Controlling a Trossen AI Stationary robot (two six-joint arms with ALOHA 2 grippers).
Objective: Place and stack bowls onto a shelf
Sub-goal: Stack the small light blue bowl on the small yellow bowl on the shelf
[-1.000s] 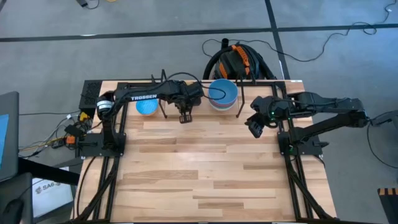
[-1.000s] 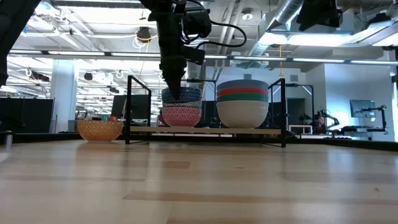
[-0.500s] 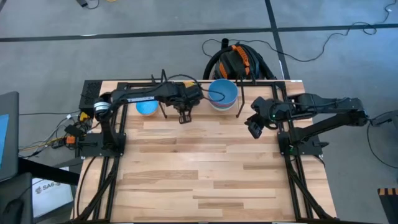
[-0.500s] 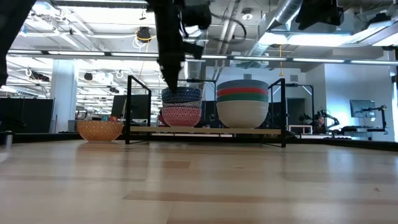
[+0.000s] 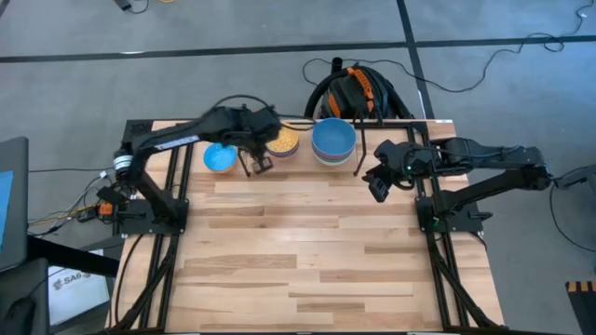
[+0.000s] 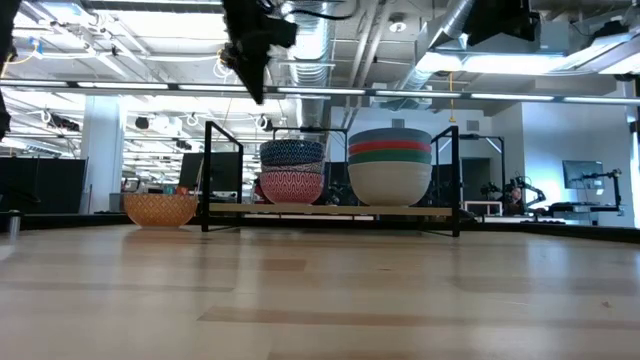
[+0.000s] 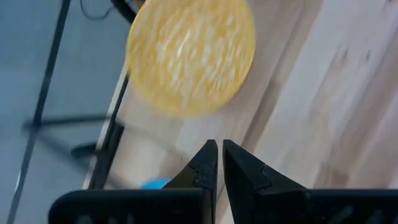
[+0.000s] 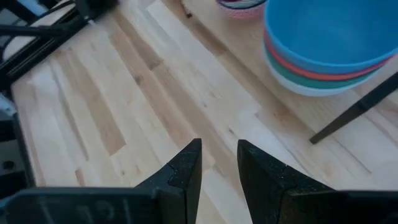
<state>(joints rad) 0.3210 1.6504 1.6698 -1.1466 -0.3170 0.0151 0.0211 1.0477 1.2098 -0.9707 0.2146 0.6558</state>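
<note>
The yellow bowl [image 7: 190, 57] lies just ahead of my left jaws [image 5: 257, 165], topping the patterned stack on the shelf [image 6: 330, 208]. It looks rigid, light and slick, so I judge the rim the place to pinch. My left jaws are closed on nothing. I count two stacks on the shelf, and one light blue bowl [image 5: 220, 158] beside them on the desk [image 5: 307, 261]. My right jaws [image 8: 219, 165], slightly parted, wait near the big blue-topped stack [image 8: 329, 43].

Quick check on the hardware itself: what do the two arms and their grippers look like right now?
Both arms are dark, jointed tubes on black rail frames. The left gripper and right gripper each have two black fingers with stepped, tapered tips. A black cable loops over the left arm. No legible markings show.
</note>
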